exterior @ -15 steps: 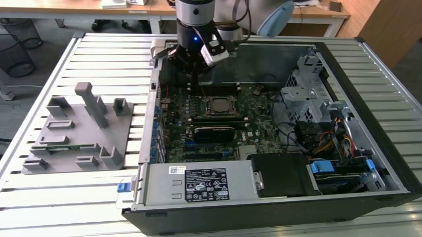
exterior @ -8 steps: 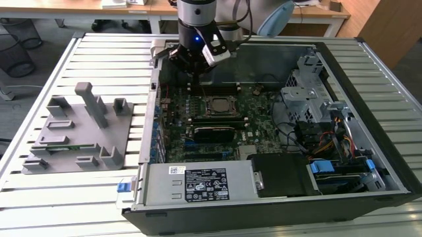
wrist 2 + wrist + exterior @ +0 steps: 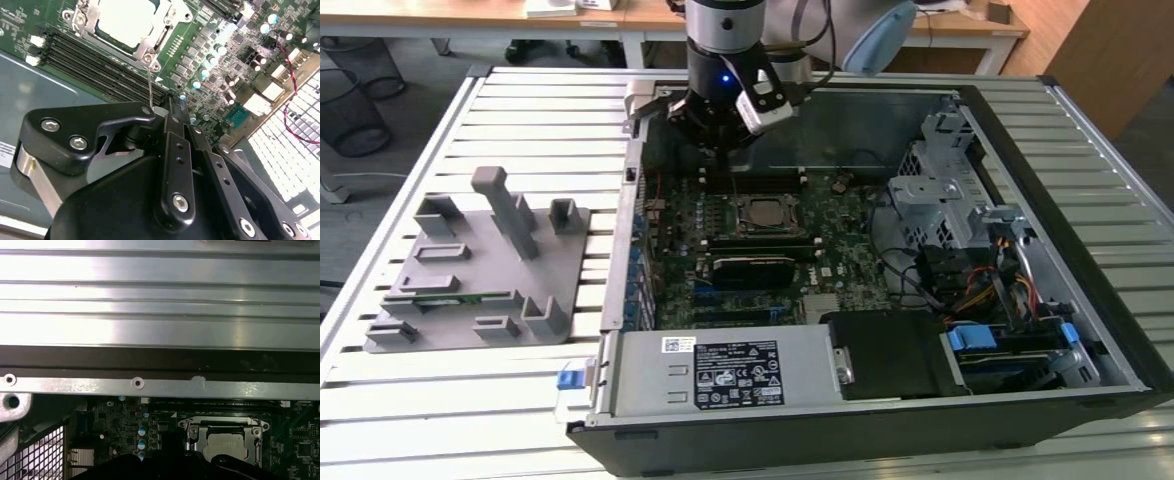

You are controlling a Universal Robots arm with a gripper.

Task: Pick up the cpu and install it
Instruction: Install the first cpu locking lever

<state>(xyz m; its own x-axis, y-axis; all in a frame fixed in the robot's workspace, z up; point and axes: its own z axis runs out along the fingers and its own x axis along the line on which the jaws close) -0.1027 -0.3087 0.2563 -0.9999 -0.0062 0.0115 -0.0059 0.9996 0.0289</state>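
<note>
Silvery cpu [image 3: 761, 213] seated in the board's socket — mid-motherboard [image 3: 847, 215].
Gripper [image 3: 720, 150] hangs over the board's far edge beside the socket; its fingers are shut.

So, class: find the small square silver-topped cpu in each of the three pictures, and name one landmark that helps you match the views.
Exterior view: the small square silver-topped cpu sits in its socket mid-motherboard, just below the claw.
Second wrist view: cpu near the upper edge, inside the silver metal socket frame.
First wrist view: cpu low in the picture, under the frame's bar.
Shared landmark: the socket frame around the cpu, seen in all three.
</note>
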